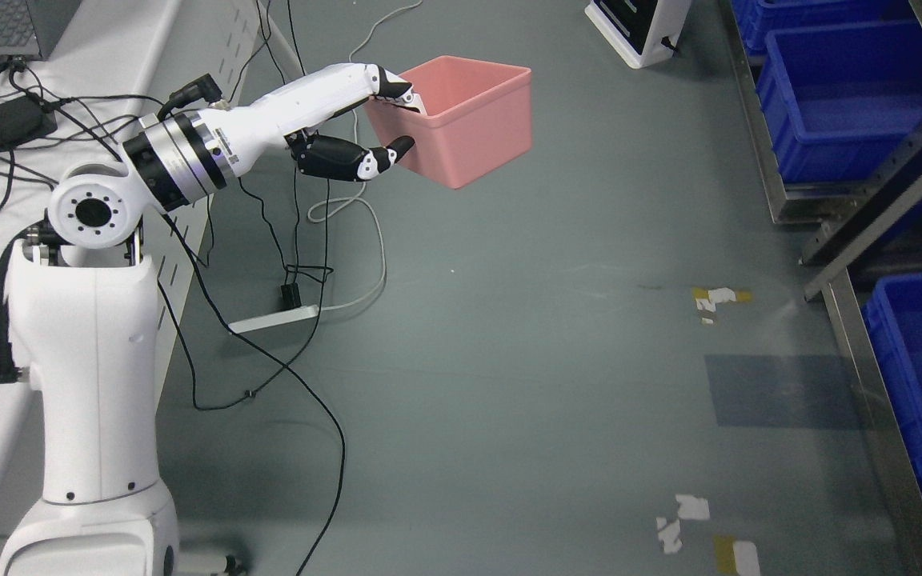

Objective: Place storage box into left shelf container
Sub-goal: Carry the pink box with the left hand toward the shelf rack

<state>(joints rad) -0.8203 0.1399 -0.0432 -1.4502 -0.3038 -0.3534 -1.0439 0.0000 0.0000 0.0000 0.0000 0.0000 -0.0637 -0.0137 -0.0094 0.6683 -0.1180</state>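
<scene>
Left robot hand (365, 120) clamped on near rim of pink storage box (461, 120), fingers over the wall, thumb outside. Box held in air above floor, well apart from blue shelf containers (845, 96). Looks empty, light, rigid plastic; rim grip likely adequate.

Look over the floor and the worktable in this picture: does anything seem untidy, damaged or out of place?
Yes. Torn tape scraps lie peeling on the grey floor, with more near the bottom edge. Loose cables trail off the white table across the floor. The pink storage box, held by the left hand, hangs tilted in the air.
</scene>
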